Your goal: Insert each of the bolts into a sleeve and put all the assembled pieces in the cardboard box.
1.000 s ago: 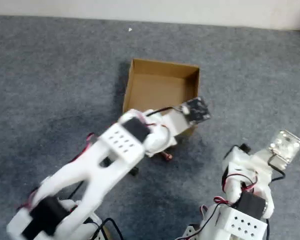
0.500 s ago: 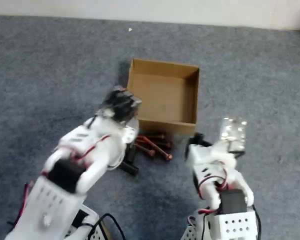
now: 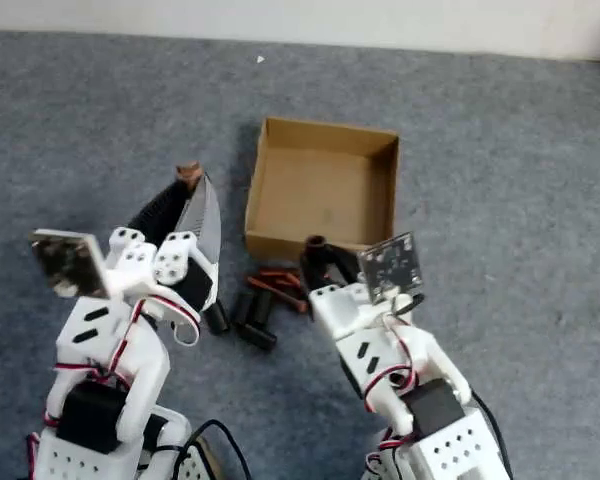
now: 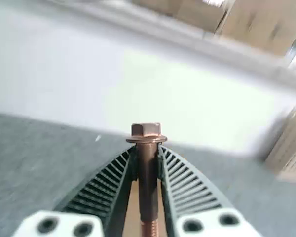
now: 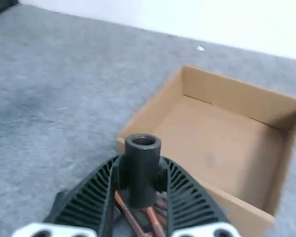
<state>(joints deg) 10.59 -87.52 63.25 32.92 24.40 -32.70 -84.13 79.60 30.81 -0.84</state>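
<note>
bolt (image 4: 146,163): we read copper-toned metal, smooth semi-gloss shank, threaded away from the head
sleeve (image 5: 140,170): black, matt, smooth; we can't tell metal from plastic
cardboard box (image 3: 325,190): plain brown card, matt
fingers (image 4: 106,190): black plastic, matt, ribbed
arm shells (image 3: 110,345): white plastic, smooth, slight sheen
table cover (image 3: 500,150): we see grey carpet-like cloth, rough, matt

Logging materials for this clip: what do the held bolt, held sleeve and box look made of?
The bolt looks like metal: coppery sheen, hex flanged head. The sleeve: matte black tube, metal or plastic, unclear. The cardboard box: dull brown cardboard, thin folded walls.
</note>
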